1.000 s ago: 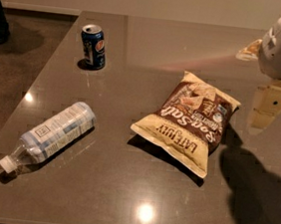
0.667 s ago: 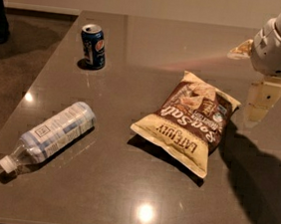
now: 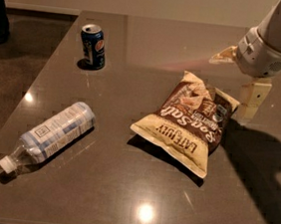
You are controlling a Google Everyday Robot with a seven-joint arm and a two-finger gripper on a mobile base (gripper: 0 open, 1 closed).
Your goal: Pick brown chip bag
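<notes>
The brown chip bag point(image 3: 188, 123) lies flat on the dark table point(image 3: 153, 40), right of centre, with white "Sea Salt" lettering, tan ends and a chip picture at its far end. My gripper point(image 3: 237, 78) hangs from the white arm at the upper right, just beyond the bag's far right corner and above the table. Its two tan fingers are spread apart: one fingertip point(image 3: 251, 99) points down beside the bag and the other points left above it. The gripper holds nothing.
A clear plastic bottle point(image 3: 52, 134) with a white label lies on its side at the front left. A blue soda can point(image 3: 93, 46) stands at the back left. The table's left edge borders a brown floor, where a person's leg point(image 3: 0, 9) stands.
My gripper has moved left, closer to the bag's far right corner. The bag, bottle and can have not moved.
</notes>
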